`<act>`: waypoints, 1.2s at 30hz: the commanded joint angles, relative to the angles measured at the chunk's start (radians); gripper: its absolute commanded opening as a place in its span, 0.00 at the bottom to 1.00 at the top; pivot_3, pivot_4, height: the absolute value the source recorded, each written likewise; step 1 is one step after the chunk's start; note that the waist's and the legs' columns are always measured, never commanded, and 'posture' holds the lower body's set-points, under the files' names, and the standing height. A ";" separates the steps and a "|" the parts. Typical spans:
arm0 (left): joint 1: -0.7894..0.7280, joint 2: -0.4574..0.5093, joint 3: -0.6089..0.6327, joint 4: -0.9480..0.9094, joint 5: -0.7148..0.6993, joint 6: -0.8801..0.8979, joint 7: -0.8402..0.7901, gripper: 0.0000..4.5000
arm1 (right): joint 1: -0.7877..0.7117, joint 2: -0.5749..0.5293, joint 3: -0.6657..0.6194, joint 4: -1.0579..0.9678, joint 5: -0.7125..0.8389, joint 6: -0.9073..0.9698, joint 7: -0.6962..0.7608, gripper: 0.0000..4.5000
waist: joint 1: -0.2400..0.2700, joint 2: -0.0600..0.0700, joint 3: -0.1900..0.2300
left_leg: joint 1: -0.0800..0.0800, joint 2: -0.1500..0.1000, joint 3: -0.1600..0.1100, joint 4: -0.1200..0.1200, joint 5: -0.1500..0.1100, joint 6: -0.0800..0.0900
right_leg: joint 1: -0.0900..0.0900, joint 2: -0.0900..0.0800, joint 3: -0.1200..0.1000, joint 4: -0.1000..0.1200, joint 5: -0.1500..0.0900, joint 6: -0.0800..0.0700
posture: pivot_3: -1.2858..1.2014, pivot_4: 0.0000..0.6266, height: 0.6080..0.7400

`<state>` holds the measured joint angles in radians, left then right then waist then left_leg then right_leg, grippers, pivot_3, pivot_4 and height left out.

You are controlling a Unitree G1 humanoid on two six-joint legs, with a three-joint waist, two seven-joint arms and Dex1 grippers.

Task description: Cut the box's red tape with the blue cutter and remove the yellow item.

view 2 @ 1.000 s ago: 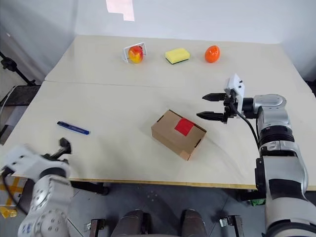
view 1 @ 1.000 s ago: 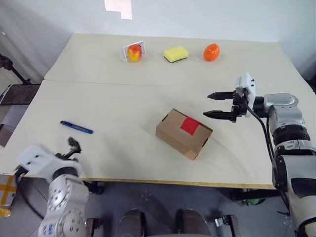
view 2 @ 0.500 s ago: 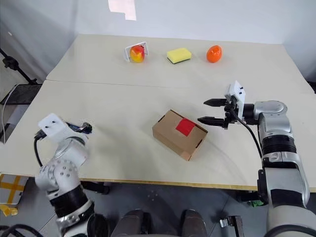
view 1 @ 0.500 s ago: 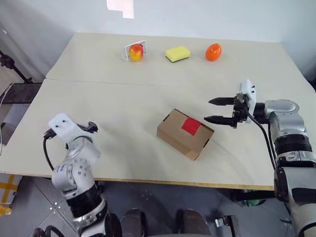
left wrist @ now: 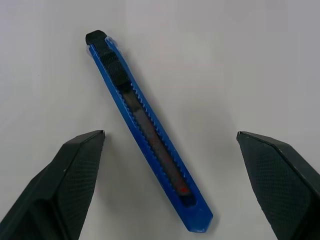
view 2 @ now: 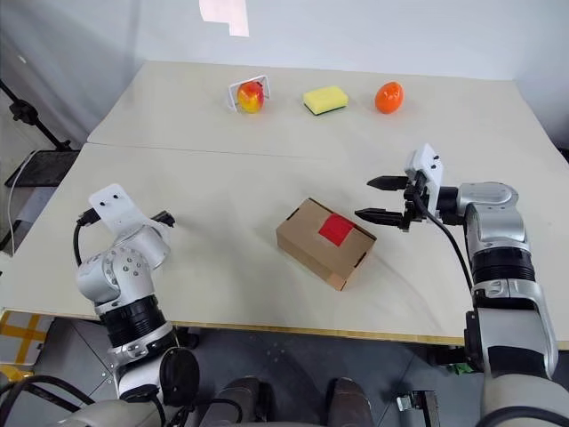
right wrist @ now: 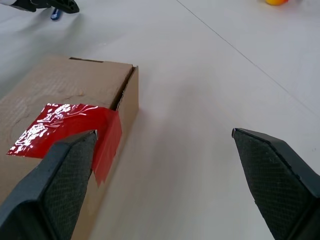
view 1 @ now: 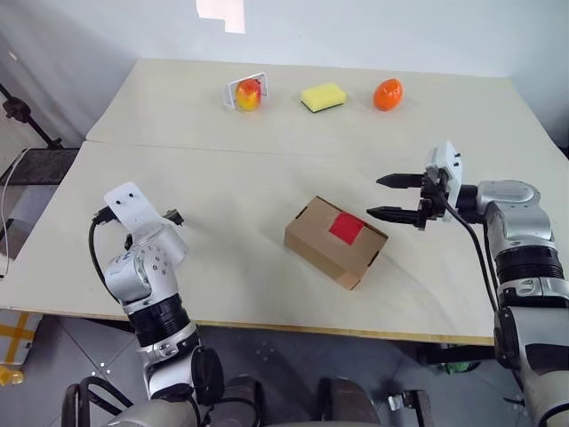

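box (view 1: 335, 240) sits closed near the middle of the table (view 1: 222, 187), skewed to the table edge, red tape (view 1: 346, 229) on its top and folded down over one edge, uncut. yellow item can't be seen.

right gripper (view 1: 388, 196) hangs in the air just beside the box, on its right, not touching it. its fingers (right wrist: 65, 185) are wide apart, nothing between them. in the right wrist view the box's taped edge lies beside one finger, bare table in the gap.

left gripper (left wrist: 170, 185) is over the table's left part, well apart from the box. fingers (left wrist: 65, 185) spread wide, holding nothing. cutter (left wrist: 147, 130) lies flat on the table in the gap between them, running diagonally, black end away from the wrist, touching neither finger. in the head views the left wrist covers the cutter.

back of the table, a row well apart from the box: a small white holder (view 1: 233, 91) with a red-yellow fruit (view 1: 248, 93) in it, a yellow sponge (view 1: 322, 96), an orange egg-shaped fruit (view 1: 388, 93). a seam runs across the table between that row and the box.
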<state>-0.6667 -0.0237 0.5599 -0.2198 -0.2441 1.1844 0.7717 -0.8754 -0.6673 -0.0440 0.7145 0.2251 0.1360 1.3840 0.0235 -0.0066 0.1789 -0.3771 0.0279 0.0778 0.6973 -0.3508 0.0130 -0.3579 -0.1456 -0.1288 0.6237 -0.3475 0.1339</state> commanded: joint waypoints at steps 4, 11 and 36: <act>-0.006 -0.043 0.094 0.021 0.084 0.150 0.024 0.73 | 0.005 -0.013 -0.015 -0.034 0.012 -0.001 -0.015 1.00 | -0.002 0.001 -0.001 | 0.001 0.000 0.001 -0.001 0.000 0.000 | 0.000 0.000 0.001 0.000 0.000 0.000 | 0.52 0.24 1.00; -0.009 -0.044 0.128 0.018 0.133 0.195 -0.018 0.39 | -0.002 -0.008 -0.016 -0.033 0.015 -0.004 -0.023 1.00 | -0.004 0.002 -0.001 | 0.005 0.000 0.005 -0.004 0.000 0.000 | 0.000 0.000 0.005 0.000 0.000 0.000 | 0.52 0.24 1.00; 0.021 -0.081 0.260 -0.122 0.198 0.187 -0.148 0.35 | 0.012 -0.018 -0.014 -0.066 0.012 0.017 -0.041 1.00 | -0.028 0.003 -0.002 | 0.009 0.001 0.014 -0.011 0.000 -0.001 | -0.004 0.000 0.013 0.000 0.000 0.000 | 0.52 0.24 1.00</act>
<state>-0.6970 -0.0936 0.7580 -0.3594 -0.0750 1.3498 0.6147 -0.8716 -0.6672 -0.0440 0.6853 0.2246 0.1543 1.3454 -0.0043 -0.0035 0.1771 -0.3672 0.0290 0.0921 0.6860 -0.3505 0.0123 -0.3619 -0.1451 -0.1155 0.6235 -0.3475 0.1340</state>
